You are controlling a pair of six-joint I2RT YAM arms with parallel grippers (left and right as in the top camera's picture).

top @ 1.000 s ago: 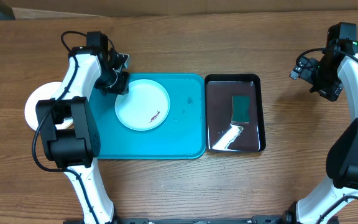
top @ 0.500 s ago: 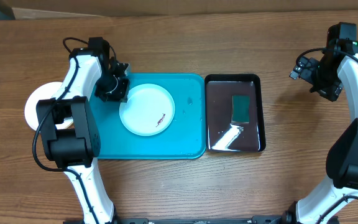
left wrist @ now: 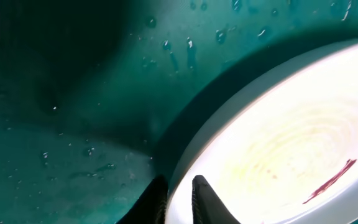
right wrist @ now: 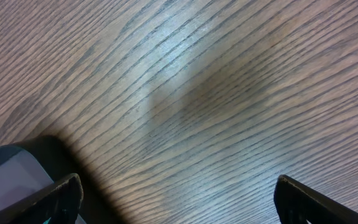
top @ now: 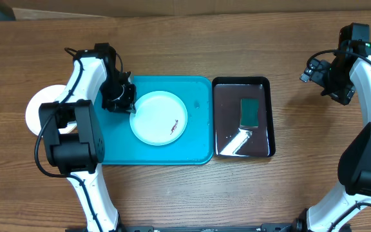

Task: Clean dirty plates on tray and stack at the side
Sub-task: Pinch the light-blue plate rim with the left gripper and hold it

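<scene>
From above, a round, smooth plate point(top: 159, 117) lies flat on the glossy turquoise tray point(top: 198, 147), whose long side runs left-right. Left wrist: the left gripper point(left wrist: 179, 198), narrow, pinches the plate's pale rim; a red streak point(left wrist: 329, 181) slants. Right wrist: the right gripper point(right wrist: 178, 198) gapes over the grained wood table point(right wrist: 197, 93).

Even overhead light — glare streaks the black tray point(top: 227, 109), the close-up plate point(left wrist: 278, 143) blown out white.

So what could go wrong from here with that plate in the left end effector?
1. The left end effector pinches only the thin rim of the plate, and the turquoise tray is beaded with water, so the plate may slip free.
2. The reddish stain is unwiped; stacking now would probably leave it dirty.
</scene>
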